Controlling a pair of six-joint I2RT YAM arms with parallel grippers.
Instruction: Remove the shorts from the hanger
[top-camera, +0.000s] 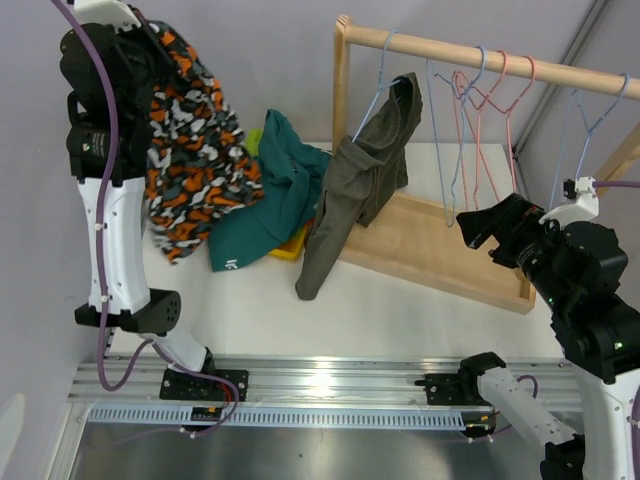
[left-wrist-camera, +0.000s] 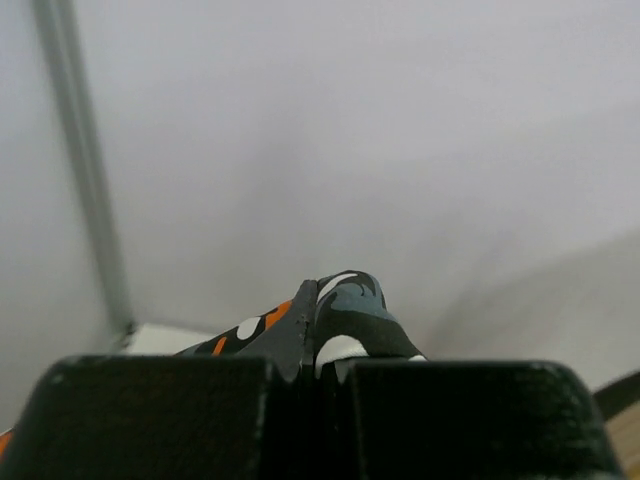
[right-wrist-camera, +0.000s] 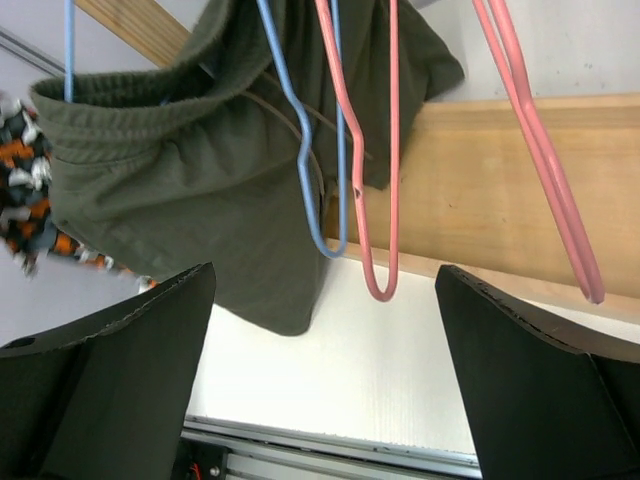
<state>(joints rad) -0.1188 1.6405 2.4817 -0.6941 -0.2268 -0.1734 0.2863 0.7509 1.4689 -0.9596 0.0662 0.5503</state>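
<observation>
My left gripper (top-camera: 150, 50) is raised high at the far left, shut on the camouflage shorts (top-camera: 190, 150), which hang free from it. In the left wrist view a fold of that camouflage fabric (left-wrist-camera: 345, 310) sticks up between the closed fingers (left-wrist-camera: 160, 420). The olive-grey shorts (top-camera: 365, 170) hang on a blue hanger (top-camera: 375, 90) at the rack's left end. They also show in the right wrist view (right-wrist-camera: 200, 190). The teal shorts (top-camera: 270, 195) lie on the table over lime green (top-camera: 255, 140) and yellow (top-camera: 290, 248) fabric. My right gripper (top-camera: 468, 228) is open and empty, right of the olive-grey shorts, facing them.
A wooden rod (top-camera: 480, 55) on a post carries several empty pink (top-camera: 500, 95) and blue (top-camera: 590, 115) hangers. The rack's wooden base (top-camera: 440, 245) lies slanted on the table. Pink hangers (right-wrist-camera: 375, 200) dangle just ahead of my right gripper (right-wrist-camera: 322, 290).
</observation>
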